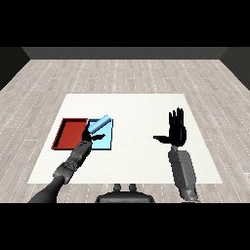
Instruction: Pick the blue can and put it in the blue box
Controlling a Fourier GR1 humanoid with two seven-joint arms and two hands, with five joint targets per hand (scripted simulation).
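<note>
The blue can (100, 123) is a light blue cylinder, tilted, over the light blue tray (104, 141). My left hand (87, 133) is at the can's lower end with its fingers curled round it. The hand and can sit above the tray's left part and hide some of it. My right hand (177, 129) is far to the right over the white table, fingers straight up and thumb spread out to the left, holding nothing.
A red tray (70, 134) lies directly left of the blue tray, touching it. The white table (141, 112) spreads around both trays, with a wooden floor beyond its edges.
</note>
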